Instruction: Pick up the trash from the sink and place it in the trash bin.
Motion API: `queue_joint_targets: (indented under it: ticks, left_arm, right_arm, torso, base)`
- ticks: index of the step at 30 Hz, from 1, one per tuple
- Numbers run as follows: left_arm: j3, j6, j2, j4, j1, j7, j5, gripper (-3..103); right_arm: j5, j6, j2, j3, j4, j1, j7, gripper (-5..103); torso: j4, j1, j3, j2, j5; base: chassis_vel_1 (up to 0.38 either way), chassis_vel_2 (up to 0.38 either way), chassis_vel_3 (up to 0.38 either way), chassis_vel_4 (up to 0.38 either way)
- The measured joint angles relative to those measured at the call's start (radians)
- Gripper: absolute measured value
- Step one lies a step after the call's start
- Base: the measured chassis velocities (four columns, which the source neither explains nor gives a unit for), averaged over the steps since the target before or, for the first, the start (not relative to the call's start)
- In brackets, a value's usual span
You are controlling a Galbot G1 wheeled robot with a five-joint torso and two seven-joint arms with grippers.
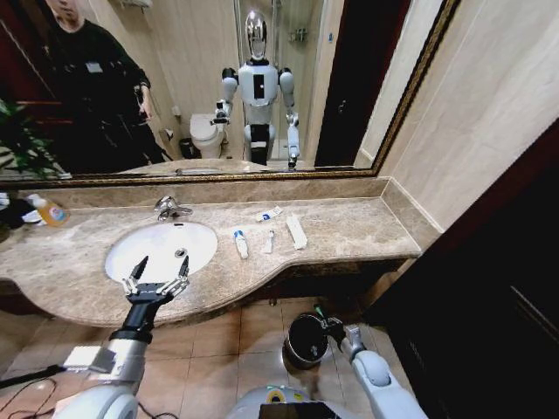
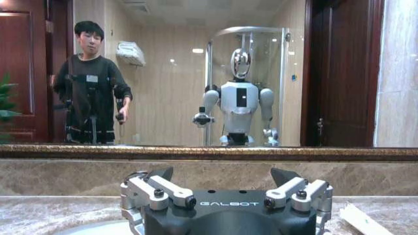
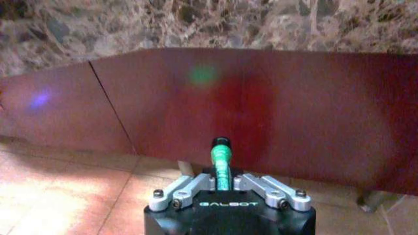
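Beige marble forms the surface [image 1: 349, 231], which runs along a wall under a wide gold-framed mirror [image 1: 201, 87]. Set into its left half is the white oval sink [image 1: 162, 250], with a chrome faucet [image 1: 170, 208] at its back rim. On the bare surface just right of the sink lie four pieces of trash: a small white tube with a blue end [image 1: 240, 243] nearest the sink, a thinner white tube [image 1: 269, 240] beside it, a flat white packet [image 1: 296, 231] farther right, and another small white and blue tube [image 1: 269, 213] near the back edge. A bottle with an orange label [image 1: 52, 212] stands near the surface's left end, by the back edge.

The left gripper [image 1: 155, 278] hangs over the front rim of the sink, near the surface's front edge, its jaws spread wide and holding nothing; the left wrist view shows both fingers [image 2: 160, 188] splayed apart before the mirror.

Below the surface's front edge, on the tiled floor, stands the round black trash bin [image 1: 306, 340] with its shiny metal rim. The right gripper [image 1: 330, 329] is low beside the bin's rim, its jaws closed tight on a short green tube [image 3: 220, 164] that sticks out past the fingertips toward the dark red cabinet front [image 3: 274, 107].
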Motion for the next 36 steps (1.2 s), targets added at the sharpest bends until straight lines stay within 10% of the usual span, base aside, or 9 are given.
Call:
queue_joint_targets:
  ticks: [10, 25, 36]
  left_arm:
    - [0.000, 0.000, 0.000, 0.000, 0.000, 0.000, 0.000, 100]
    - [0.000, 0.000, 0.000, 0.000, 0.000, 0.000, 0.000, 100]
    - [0.000, 0.000, 0.000, 0.000, 0.000, 0.000, 0.000, 100]
  right_arm:
    - [-0.037, 0.005, 0.035, 0.000, -0.030, 0.016, 0.018, 18]
    - [-0.067, 0.010, 0.035, -0.002, -0.008, -0.006, 0.007, 83]
    - [-0.066, 0.012, 0.027, -0.005, 0.001, -0.015, 0.000, 100]
  torso:
    - [0.0000, 0.000, 0.000, 0.000, 0.0000]
    - [0.0000, 0.000, 0.000, 0.000, 0.0001]
    - [0.0000, 0.000, 0.000, 0.000, 0.0001]
  base:
    - [0.000, 0.000, 0.000, 0.000]
    - [0.000, 0.000, 0.000, 0.000]
    - [0.000, 0.000, 0.000, 0.000]
